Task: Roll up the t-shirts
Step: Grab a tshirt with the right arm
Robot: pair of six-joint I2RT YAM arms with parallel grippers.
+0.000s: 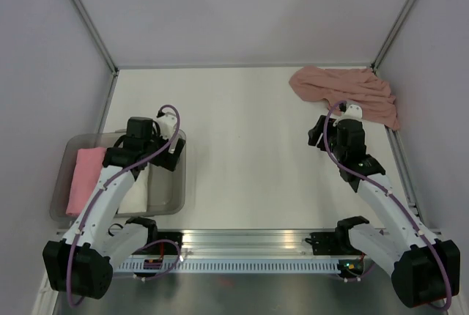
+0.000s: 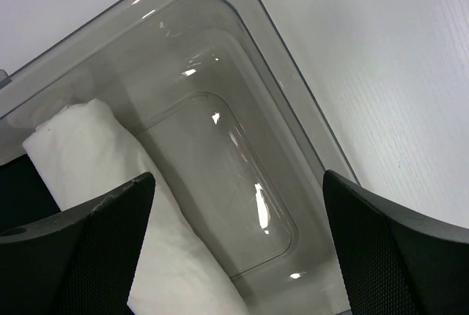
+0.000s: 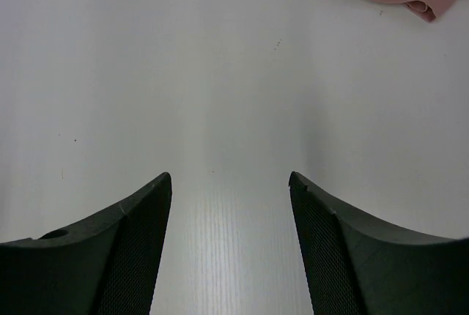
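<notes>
Top external view: dusty salmon-pink t-shirt (image 1: 344,94) lying as a crumpled, unrolled heap at far right corner of white worktop (image 1: 242,161), its right side reaching right edge. Clear grey plastic bin (image 1: 181,183) at near left corner of worktop. Inside bin: bright pink roll (image 1: 84,179) along left wall, white roll (image 1: 135,196) just beside it toward the middle. Left arm bent over bin, wrist above its far end. Right arm extended along right side of worktop, wrist just short of t-shirt heap. Left wrist view: left gripper (image 2: 238,176) suspended over bin interior, jaws spread wide, holding nothing. White roll visible below and beside left finger, apart from it; rounded bin corner and rim ahead, worktop beyond. Right wrist view: right gripper (image 3: 229,176) above worktop surface, jaws wide apart, holding nothing. Folded edges of t-shirt at top of that view, ahead of fingertips, apart from them, no contact with cloth.
</notes>
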